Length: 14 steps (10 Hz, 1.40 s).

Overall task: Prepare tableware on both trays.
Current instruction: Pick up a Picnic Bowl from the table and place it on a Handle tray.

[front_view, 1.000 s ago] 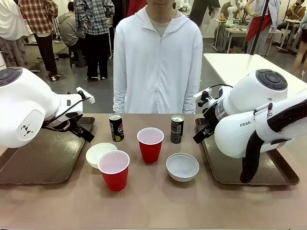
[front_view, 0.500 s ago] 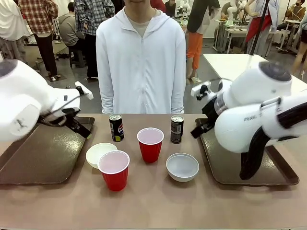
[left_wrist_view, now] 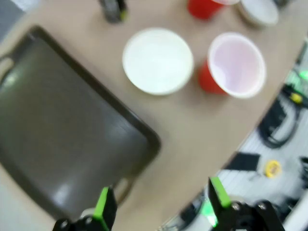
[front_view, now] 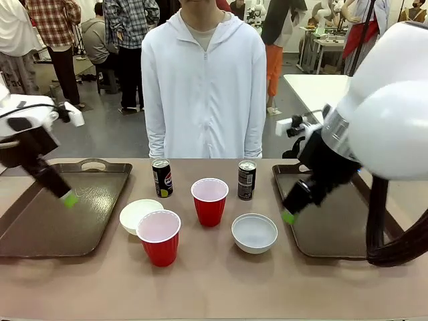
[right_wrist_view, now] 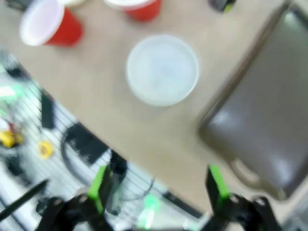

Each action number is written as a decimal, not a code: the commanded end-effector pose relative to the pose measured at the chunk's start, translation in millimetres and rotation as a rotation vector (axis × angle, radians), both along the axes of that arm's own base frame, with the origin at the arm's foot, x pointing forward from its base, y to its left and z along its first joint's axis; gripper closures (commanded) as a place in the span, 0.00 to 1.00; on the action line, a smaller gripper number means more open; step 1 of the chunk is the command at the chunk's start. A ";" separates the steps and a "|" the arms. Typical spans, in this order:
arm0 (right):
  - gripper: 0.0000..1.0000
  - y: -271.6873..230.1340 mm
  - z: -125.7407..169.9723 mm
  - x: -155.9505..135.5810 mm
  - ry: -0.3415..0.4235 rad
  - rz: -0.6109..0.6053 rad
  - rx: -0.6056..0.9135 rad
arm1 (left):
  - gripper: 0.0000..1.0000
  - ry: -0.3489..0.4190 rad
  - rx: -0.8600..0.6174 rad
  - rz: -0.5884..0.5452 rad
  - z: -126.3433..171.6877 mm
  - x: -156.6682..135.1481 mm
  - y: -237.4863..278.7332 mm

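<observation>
On the brown table between the trays stand two red cups (front_view: 159, 237) (front_view: 209, 202), two white bowls (front_view: 137, 214) (front_view: 254, 233), a Pepsi can (front_view: 162, 178) and a second dark can (front_view: 247, 180). The left tray (front_view: 40, 231) and right tray (front_view: 328, 234) hold nothing. My left gripper (front_view: 68, 198) hangs open above the left tray; its wrist view shows its spread green-tipped fingers (left_wrist_view: 105, 207), the tray (left_wrist_view: 62, 139), a bowl (left_wrist_view: 158, 60) and a cup (left_wrist_view: 236, 65). My right gripper (front_view: 288, 216) hangs open by the right tray's inner edge, near a bowl (right_wrist_view: 162, 70) and the tray (right_wrist_view: 269, 120).
A person in a white hoodie (front_view: 204, 87) stands at the table's far side, hands out of sight. The table's near edge (right_wrist_view: 125, 144) runs under the right gripper, with cables and floor gear beyond it. Other people and tables stand in the background.
Both arms have risen and swung, so that the grippers now point down over the trays' inner parts. The person has shifted slightly. The tableware has not moved.
</observation>
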State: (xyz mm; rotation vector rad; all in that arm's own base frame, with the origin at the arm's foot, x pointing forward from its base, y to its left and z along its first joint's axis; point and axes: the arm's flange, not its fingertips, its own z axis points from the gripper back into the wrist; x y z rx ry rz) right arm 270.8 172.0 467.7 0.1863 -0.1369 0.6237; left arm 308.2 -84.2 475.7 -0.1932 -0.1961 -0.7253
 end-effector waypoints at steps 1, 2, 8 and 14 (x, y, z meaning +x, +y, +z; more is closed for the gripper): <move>0.00 -68.3 -118.9 -69.5 0.069 -0.084 0.065 | 0.00 0.050 -0.043 0.054 -96.8 -56.6 17.9; 0.00 -67.5 -121.6 -56.9 0.028 -0.046 0.009 | 0.00 -0.025 -0.010 0.078 -103.2 -49.2 11.6; 0.00 -88.9 -14.2 20.2 0.228 -0.061 0.414 | 0.00 0.205 -0.466 0.067 10.8 26.0 62.0; 0.00 -292.6 -57.1 -25.8 0.215 -0.330 1.102 | 0.00 0.421 -1.010 0.398 -75.0 59.7 233.5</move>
